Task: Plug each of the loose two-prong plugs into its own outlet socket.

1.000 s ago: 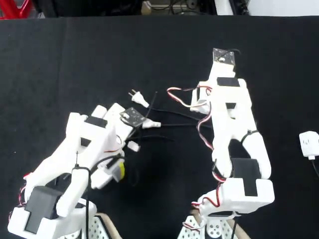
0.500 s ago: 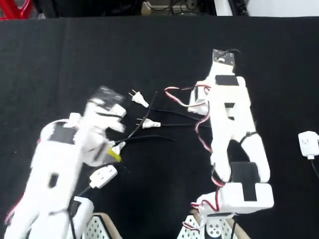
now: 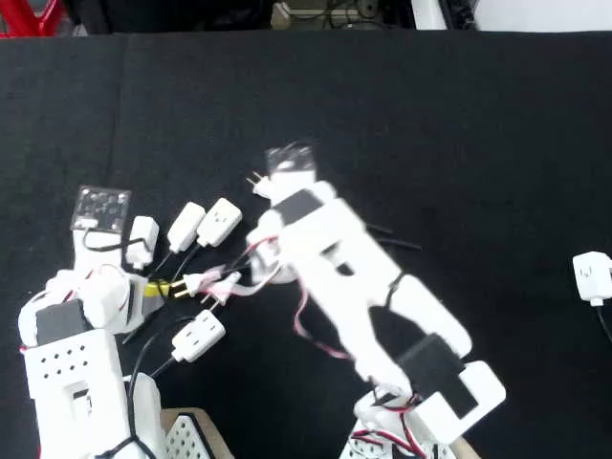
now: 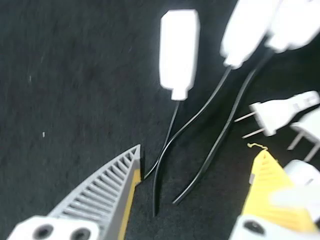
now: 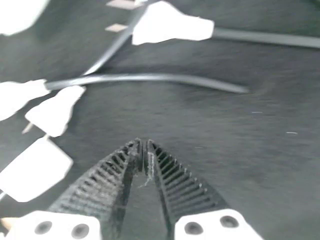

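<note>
In the left wrist view my left gripper (image 4: 195, 172) is open, with two black cords (image 4: 200, 150) running between its grey finger (image 4: 112, 182) and its yellow finger (image 4: 270, 187). A white two-prong plug (image 4: 277, 112) lies just off the yellow tip, and a white outlet socket (image 4: 179, 47) lies farther ahead. From above, three sockets (image 3: 186, 226) sit in a row, a fourth socket (image 3: 198, 336) lies nearer the front, and two plugs (image 3: 210, 284) lie beside the left gripper (image 3: 172, 287). My right gripper (image 5: 143, 148) is shut on nothing, low over the cloth, with a plug (image 5: 170, 25) ahead and another plug (image 5: 54, 112) to one side.
The right arm (image 3: 335, 249) stretches across the middle of the black cloth (image 3: 459, 143), covering part of the cords. One more plug (image 3: 258, 184) peeks out by its wrist. A separate socket (image 3: 593, 275) sits at the far right edge.
The left arm has pulled back to the lower left, uncovering the sockets and plugs. The right arm has swung left from the middle to over the plugs.
</note>
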You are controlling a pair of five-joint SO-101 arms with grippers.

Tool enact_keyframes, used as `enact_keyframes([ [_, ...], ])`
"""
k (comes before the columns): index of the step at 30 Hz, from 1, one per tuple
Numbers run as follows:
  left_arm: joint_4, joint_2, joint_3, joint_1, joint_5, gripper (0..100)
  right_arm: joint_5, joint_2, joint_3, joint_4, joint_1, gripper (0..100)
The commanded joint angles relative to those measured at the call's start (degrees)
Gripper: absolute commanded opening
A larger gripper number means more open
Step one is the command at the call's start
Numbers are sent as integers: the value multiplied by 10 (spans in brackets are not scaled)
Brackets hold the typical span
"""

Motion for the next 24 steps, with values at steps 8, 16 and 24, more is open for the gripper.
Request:
enact_keyframes([
  [8, -72, -48, 81, -42, 32, 340, -152, -24, 74, -199, -88, 168],
  [16, -82, -62, 106, -43, 42, 339, -251, -24, 82, -239, -90, 169],
  [24, -85, -62, 121, -69, 56, 339, -265, -6, 82, -250, -144, 169],
])
